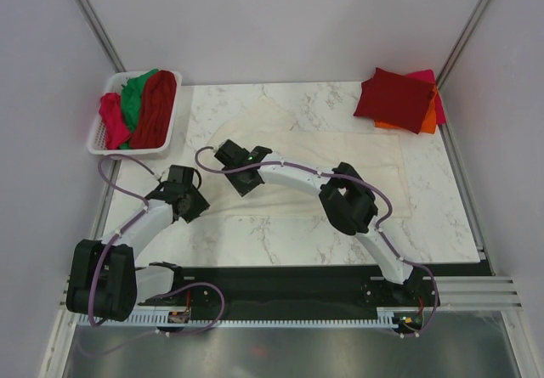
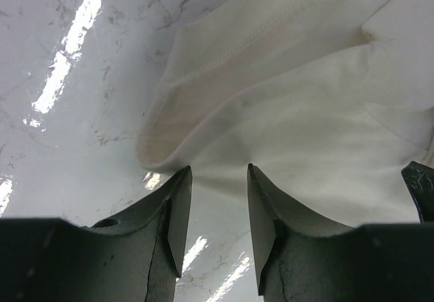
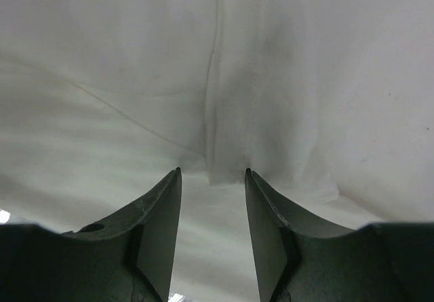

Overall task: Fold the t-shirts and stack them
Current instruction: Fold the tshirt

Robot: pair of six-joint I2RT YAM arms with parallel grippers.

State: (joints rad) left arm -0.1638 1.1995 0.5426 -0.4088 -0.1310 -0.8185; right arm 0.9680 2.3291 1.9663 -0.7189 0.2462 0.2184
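A white t-shirt [image 1: 340, 153] lies spread on the marble table [image 1: 255, 234]. My left gripper [image 1: 197, 198] is open at the shirt's near-left hem; in the left wrist view the gripper [image 2: 218, 173] has its tips at the cloth's edge [image 2: 271, 112]. My right gripper [image 1: 231, 159] is open over the shirt's left part; in the right wrist view the gripper [image 3: 213, 174] has white cloth [image 3: 217, 78] with a seam fold just beyond its tips. A stack of folded shirts, dark red on top [image 1: 395, 98], sits at the back right.
A white basket [image 1: 100, 144] at the back left holds crumpled red, green and dark red shirts [image 1: 144, 102]. An orange folded shirt [image 1: 429, 121] and a pink one lie under the dark red. Grey walls enclose the table.
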